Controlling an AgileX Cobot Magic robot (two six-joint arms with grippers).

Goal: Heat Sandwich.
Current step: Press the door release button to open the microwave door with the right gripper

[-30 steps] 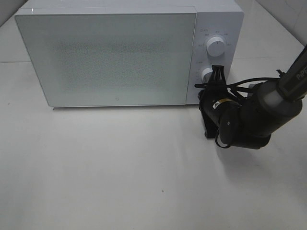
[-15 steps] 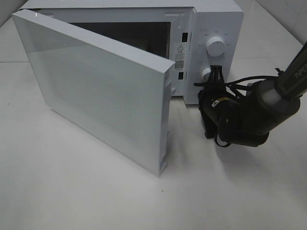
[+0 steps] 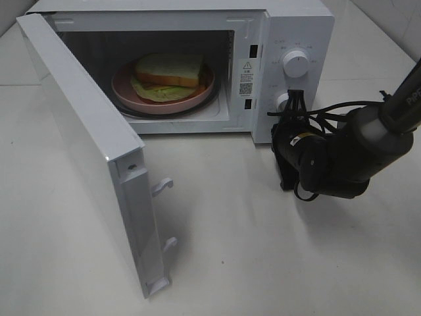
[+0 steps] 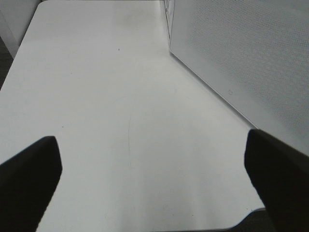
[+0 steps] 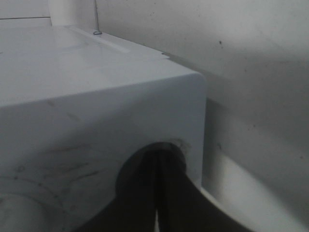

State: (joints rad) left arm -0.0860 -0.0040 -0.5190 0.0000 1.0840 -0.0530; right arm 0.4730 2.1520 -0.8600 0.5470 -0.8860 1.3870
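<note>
The microwave [image 3: 296, 26] stands with its door [image 3: 79, 131] swung wide toward the left side of the bench [image 3: 263, 263]. Inside, the sandwich [image 3: 168, 72] lies flat on a round pink plate [image 3: 125, 89], which fills most of the chamber floor. Nothing else is in there that I can see.

The right claw [image 3: 297, 99] is pinched together, its tip against the lower knob [image 3: 284, 102] on the control panel, just under the upper dial [image 3: 296, 64]. The close-up view from that arm shows the same thing: the two fingers meet as one point [image 5: 157, 193] on the round control. The left claw [image 4: 150, 140] is spread apart and holds nothing. It hangs over bare bench beside the outer face of the door [image 4: 251, 58].

To my eye the step in hand is getting the door open and reaching the food. To do it well, the right arm should back straight off the knob so it doesn't nudge the dial above. The left arm must come round the door's free edge rather than push through it. If the plate is to come out, grip its near rim and keep it level over the sill, since the sandwich rests loose on top and could slide.
</note>
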